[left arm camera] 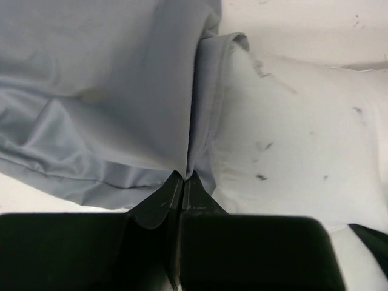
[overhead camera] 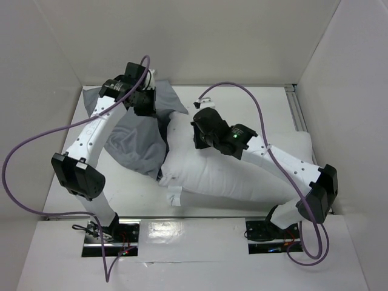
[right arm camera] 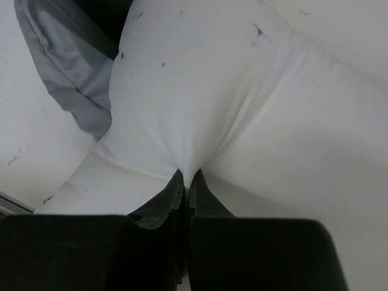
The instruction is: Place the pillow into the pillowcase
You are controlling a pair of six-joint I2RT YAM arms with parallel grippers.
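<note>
Top external view: a white tabletop (overhead camera: 130, 203) boxed in by white walls, with two white robot arms reaching away from the near edge.
Pillow: the plump white pillow (overhead camera: 242, 173) lies across the middle and right of the tabletop. Its left end touches the pillowcase and nearly all of it is outside the cloth.
Pillow tag: a small white tag (overhead camera: 176, 197) sticks out at the pillow's near left corner.
Pillowcase: the grey, wrinkled pillowcase (overhead camera: 136, 142) lies at the far left, bunched against the pillow's left end.
Left arm: the left arm (overhead camera: 91, 130) reaches to the far left, above the pillowcase.
Left jaws: nearly closed, pinching a raised fold of the grey pillowcase (left arm camera: 91, 91), just beside the white pillow (left arm camera: 291, 139).
Right arm: the right arm (overhead camera: 285, 163) stretches over the pillow toward the centre.
Right jaws: pressed together on a pinch of the pillow (right arm camera: 212, 91) fabric, with grey pillowcase (right arm camera: 73, 79) cloth at the far left.
</note>
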